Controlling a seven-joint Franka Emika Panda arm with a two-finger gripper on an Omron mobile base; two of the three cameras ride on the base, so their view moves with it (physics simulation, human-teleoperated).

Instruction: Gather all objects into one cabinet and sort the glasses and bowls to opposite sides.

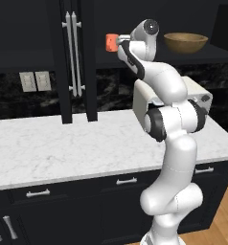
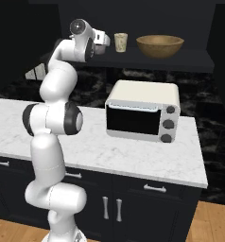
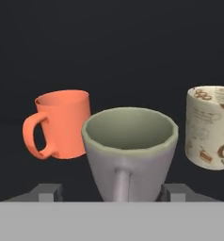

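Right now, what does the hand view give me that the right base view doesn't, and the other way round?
Hand view: the orange-red mug with its handle, and a grey-beige mug close in front, between the open gripper's fingertips, which stand clear of its sides.

Right base view: the wooden bowl at the right of the cabinet shelf, the toaster oven on the marble counter, and the arm reaching up to the shelf.

Both: the cream patterned cup, standing upright on the shelf, left of the bowl.
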